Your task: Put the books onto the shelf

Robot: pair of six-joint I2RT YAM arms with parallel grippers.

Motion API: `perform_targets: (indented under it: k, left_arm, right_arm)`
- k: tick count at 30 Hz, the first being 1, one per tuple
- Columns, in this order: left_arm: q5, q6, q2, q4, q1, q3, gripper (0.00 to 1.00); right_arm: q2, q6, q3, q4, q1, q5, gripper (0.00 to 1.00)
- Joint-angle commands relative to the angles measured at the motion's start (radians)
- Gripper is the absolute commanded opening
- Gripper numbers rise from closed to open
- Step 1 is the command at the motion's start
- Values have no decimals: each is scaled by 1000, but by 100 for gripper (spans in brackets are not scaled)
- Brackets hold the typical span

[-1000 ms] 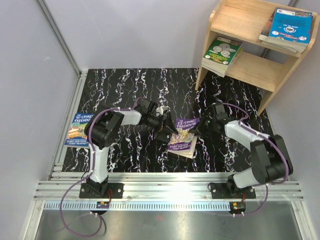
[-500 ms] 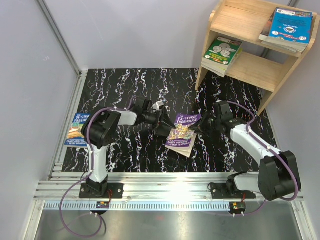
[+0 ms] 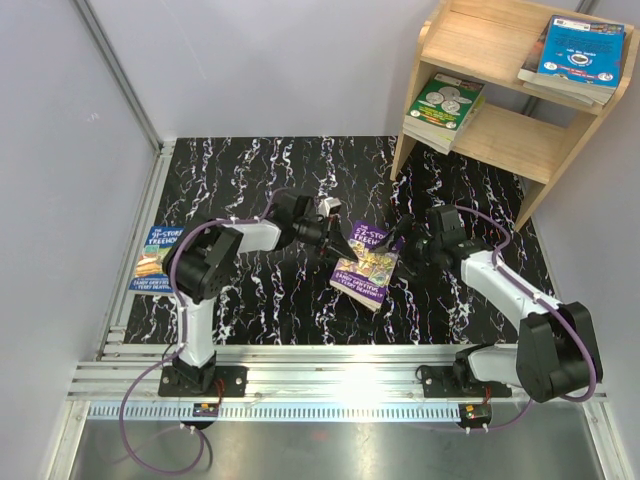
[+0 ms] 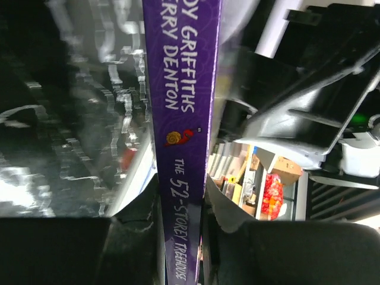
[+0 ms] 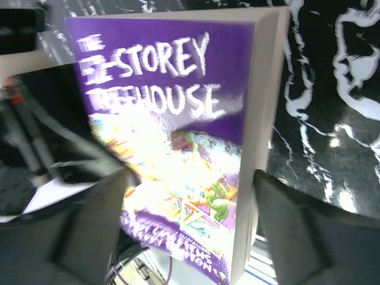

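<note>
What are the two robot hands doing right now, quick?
Left hand: closed on the purple paperback Treehouse book.
Right hand: open, around that book.

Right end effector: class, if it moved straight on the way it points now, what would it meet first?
The purple Treehouse book: its cover sits directly ahead of the right end effector, between its open fingers. Any gap between them is hard to judge.

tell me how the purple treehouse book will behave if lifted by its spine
Probably light: the purple book is a slim paperback. Held only by the spine, its pages may sag or fan open. The cover shows glare, so it could slip.
</note>
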Motion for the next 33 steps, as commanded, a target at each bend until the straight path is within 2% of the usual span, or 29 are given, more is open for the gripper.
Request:
perform_targets:
  k: [1, 4, 8, 11, 12, 14, 16, 17, 19, 20, 23, 24, 25, 27, 28, 31, 32, 33]
  left_arm:
    - [39, -35, -114, 37, -8, 79, 0]
    - [35, -72, -155, 39, 4, 116, 0]
    - [39, -208, -175, 158, 13, 146, 0]
    - [38, -390, -174, 356, 16, 156, 0]
    - [36, -489, -172, 470, 21, 157, 0]
    - [25, -596, -159, 659, 24, 156, 0]
    - [1, -766, -128, 798, 28, 154, 0]
    - [-10, -891, -116, 949, 31, 156, 0]
    - [-48, -999, -76, 1081, 36, 162, 0]
    - [-53, -1027, -73, 1125, 36, 162, 0]
    - [-42, -934, -96, 1017, 38, 148, 0]
    - [-39, -913, -103, 992, 38, 139, 0]
    - [-37, -893, -114, 969, 38, 136, 0]
    - [-36, -830, -125, 889, 38, 134, 0]
    - [-34, -804, -136, 855, 38, 139, 0]
    - [-31, -669, -159, 684, 38, 159, 0]
    - [-31, -576, -165, 560, 38, 166, 0]
    - [-31, -523, -172, 488, 38, 176, 0]
  right_arm:
    - [-31, -76, 102, -89, 8, 37, 100]
    - [-50, -118, 108, -144, 0, 57, 100]
    - [-96, -110, 88, -136, -18, 37, 100]
    - [-140, -96, 99, -130, -32, 17, 100]
    - [-160, -96, 119, -133, -37, 14, 100]
    - [-179, -84, 140, -147, -66, 8, 100]
    - [-205, -66, 166, -151, -98, -14, 100]
    - [-211, -55, 174, -147, -107, -21, 100]
    - [-235, -14, 182, -124, -121, -51, 100]
    - [-241, 3, 180, -110, -129, -69, 100]
    - [-264, 75, 168, -55, -129, -103, 98]
    - [-275, 109, 157, -20, -130, -112, 95]
    - [-280, 124, 151, -4, -130, -123, 82]
    - [-295, 158, 133, 28, -129, -141, 67]
    - [-301, 167, 128, 37, -129, -147, 55]
    - [-318, 181, 116, 47, -130, -155, 38]
    - [-327, 183, 113, 47, -129, -155, 28]
    - [-332, 184, 113, 43, -129, -153, 23]
